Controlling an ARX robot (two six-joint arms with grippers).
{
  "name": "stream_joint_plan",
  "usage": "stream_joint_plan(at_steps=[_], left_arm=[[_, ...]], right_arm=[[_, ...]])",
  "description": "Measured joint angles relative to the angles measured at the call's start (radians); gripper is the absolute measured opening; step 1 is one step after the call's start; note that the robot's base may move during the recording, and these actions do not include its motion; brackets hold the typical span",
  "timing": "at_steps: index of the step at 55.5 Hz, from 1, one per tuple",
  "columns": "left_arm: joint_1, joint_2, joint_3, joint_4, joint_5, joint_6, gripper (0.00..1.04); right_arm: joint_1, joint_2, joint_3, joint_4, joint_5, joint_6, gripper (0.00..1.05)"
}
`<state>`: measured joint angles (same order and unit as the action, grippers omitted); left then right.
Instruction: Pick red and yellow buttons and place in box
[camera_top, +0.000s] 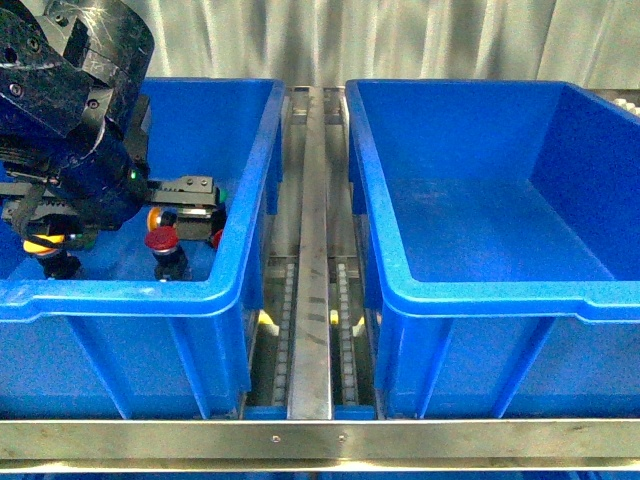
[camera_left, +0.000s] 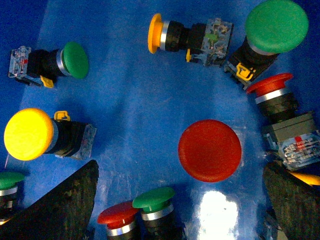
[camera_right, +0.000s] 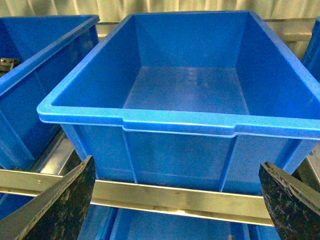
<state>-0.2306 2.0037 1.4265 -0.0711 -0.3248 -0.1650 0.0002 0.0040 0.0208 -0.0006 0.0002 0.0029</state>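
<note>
The red button (camera_left: 210, 150) sat in the left bin (camera_top: 120, 300), between your left fingers (camera_left: 65, 205), which were wide open. Your right fingers (camera_right: 60, 205) were open too, holding nothing. The green button (camera_left: 152, 200) close by could have got pinched instead.

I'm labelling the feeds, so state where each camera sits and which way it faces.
Front: on the body, facing forward over the left bin, the empty right bin and the metal rack; the left arm shows at upper left.
Left wrist: above the left bin's floor, looking down on a red button, a yellow button and green buttons; the left fingers show.
Right wrist: outside the right bin, looking into it; the right fingers show.
Shared: front and right wrist both see the right bin.
</note>
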Motion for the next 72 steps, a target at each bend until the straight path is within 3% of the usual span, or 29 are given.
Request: stream_joint_plan(at_steps=[46, 64, 72], left_arm=[[0.001, 0.113, 0.101, -0.013, -0.013, -0.016, 0.97], [-0.011, 0.151, 0.116, -0.011, -0.040, 0.000, 0.42], [-0.011, 0.150, 0.110, 0.021, -0.047, 0.007, 0.33]], right_arm=[[0.000, 0.000, 0.000, 0.000, 0.000, 0.000, 0.98], [0.000, 0.000, 0.000, 0.000, 0.000, 0.000, 0.98], [0.000, 0.000, 0.000, 0.000, 0.000, 0.000, 0.98]])
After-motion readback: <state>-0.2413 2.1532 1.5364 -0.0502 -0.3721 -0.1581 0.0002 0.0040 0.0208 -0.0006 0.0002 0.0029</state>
